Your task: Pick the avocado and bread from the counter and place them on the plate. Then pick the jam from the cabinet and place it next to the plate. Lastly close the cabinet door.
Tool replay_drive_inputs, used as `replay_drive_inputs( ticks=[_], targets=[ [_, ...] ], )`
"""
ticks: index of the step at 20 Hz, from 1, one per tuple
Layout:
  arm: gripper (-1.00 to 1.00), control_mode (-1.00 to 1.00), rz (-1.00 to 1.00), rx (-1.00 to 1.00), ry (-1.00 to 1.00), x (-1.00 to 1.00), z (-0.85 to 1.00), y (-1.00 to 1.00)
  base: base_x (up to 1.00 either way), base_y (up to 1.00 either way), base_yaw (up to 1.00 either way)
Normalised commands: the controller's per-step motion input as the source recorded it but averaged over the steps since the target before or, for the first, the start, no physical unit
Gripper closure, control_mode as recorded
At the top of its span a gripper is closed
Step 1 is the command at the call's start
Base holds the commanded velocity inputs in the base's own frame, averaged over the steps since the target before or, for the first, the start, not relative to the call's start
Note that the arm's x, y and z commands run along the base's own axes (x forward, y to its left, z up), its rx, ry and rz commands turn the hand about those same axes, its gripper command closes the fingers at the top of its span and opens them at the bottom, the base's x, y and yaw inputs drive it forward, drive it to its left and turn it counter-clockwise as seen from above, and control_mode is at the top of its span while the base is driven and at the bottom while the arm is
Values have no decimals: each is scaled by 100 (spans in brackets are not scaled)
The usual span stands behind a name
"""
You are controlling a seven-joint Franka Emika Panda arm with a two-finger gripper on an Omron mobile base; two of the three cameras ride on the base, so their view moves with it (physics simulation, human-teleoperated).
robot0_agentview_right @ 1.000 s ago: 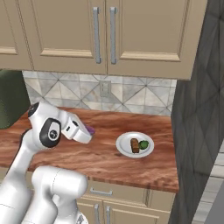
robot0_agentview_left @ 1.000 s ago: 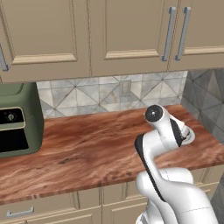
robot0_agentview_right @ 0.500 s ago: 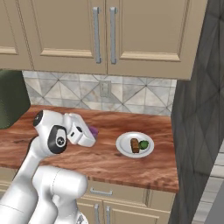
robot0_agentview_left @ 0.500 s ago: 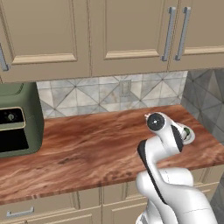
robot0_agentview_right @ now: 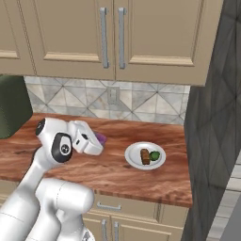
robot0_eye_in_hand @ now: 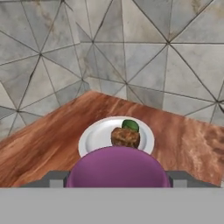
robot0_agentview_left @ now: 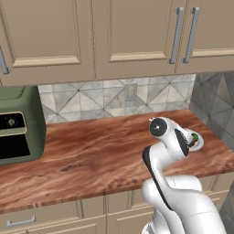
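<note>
Worktop [robot0_agentview_left: 91,155] of reddish wood runs under shut beige cabinets [robot0_agentview_left: 137,36] in the left base view, a dark green appliance [robot0_agentview_left: 18,123] at its left end; the plate [robot0_agentview_left: 197,141] peeks out behind the white arm at the right. In the right base view the pincer [robot0_agentview_right: 100,139] holds a purple jar [robot0_agentview_right: 100,138] just left of the plate [robot0_agentview_right: 134,157], which carries the bread [robot0_agentview_right: 145,156] and the avocado [robot0_agentview_right: 154,155] side by side. In the hand view the purple jar [robot0_eye_in_hand: 118,168] sits between the fingers, near the plate [robot0_eye_in_hand: 94,138]; the bread [robot0_eye_in_hand: 125,137] is in front, the avocado [robot0_eye_in_hand: 130,125] behind it.
</note>
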Motion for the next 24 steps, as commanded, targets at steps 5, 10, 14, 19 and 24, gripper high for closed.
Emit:
replay_drive_inputs(
  ticks=[5, 10, 14, 19, 24],
  targets=[
    [100, -100, 0, -8, 0, 32, -45, 0, 0, 0, 0],
    [100, -100, 2, -1, -2, 27, -61, -5, 0, 0, 0],
    [100, -100, 4, 0, -5, 21, -59, -11, 0, 0, 0],
    [100, -100, 3, 0, -9, 12, -45, -24, 0, 0, 0],
    [100, -100, 0, 0, -13, 5, -59, -28, 0, 0, 0]
  ],
)
